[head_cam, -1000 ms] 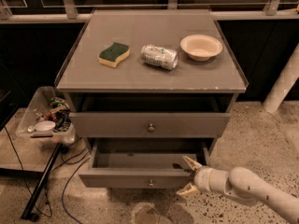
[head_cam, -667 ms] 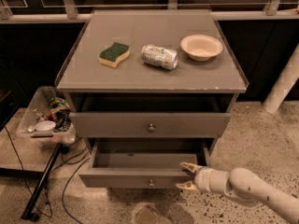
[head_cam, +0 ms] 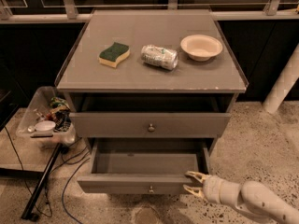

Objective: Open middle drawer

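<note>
In the camera view, the wide shallow grey middle drawer [head_cam: 121, 183] with its small round metal knob sits at 6 o'clock, pulled well out. The pale two-finger gripper [head_cam: 187, 181] is at 5 o'clock. Its fingers are apart and clamp nothing, set at the right end of the drawer's front, probably to drag that edge.

Just above is the taller-fronted grey drawer [head_cam: 117, 124]. Toward 12 o'clock are a green-and-yellow sponge [head_cam: 114, 54], a crushed silver can [head_cam: 160, 57] and a cream bowl [head_cam: 201, 46]. A black stand leg [head_cam: 43, 181] at 7 o'clock looks just beside the drawer's path.
</note>
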